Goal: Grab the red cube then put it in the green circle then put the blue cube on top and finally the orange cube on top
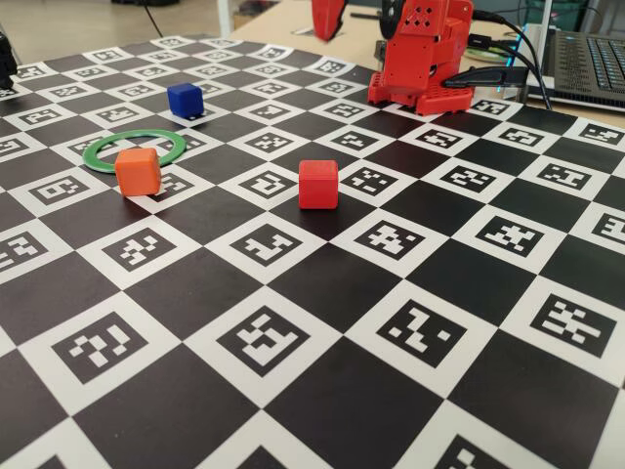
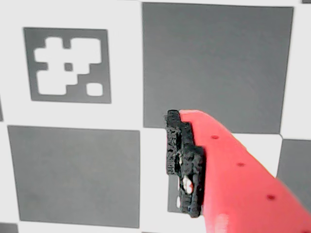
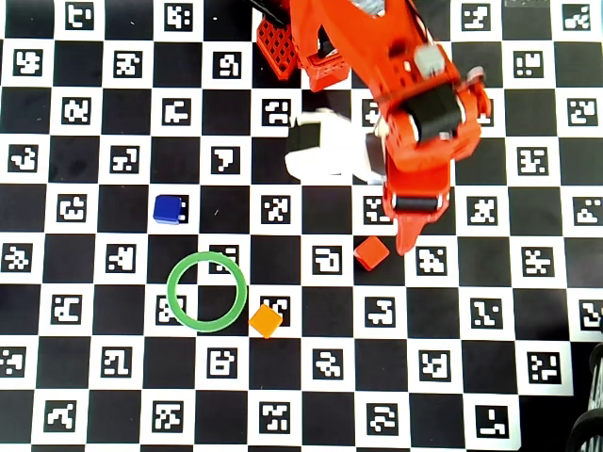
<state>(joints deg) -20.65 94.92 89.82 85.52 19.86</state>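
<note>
Board [image 1: 322,391]: you see a black-and-white checker mat under everything; each white square bears a small black coded marker, the black squares are plain.
Board up close [image 2: 216,63]: in the wrist view you get one marker at upper left and grey-looking dark squares around it.
Laptop [image 1: 591,63]: you find it open at the fixed view's top right, off the mat.
Cables [image 1: 513,54]: dark leads run just left of the laptop.
Table [image 1: 283,21]: pale wood shows beyond the mat's far edge.

Red claw [image 3: 407,247] aloft, pointing downward.
</note>
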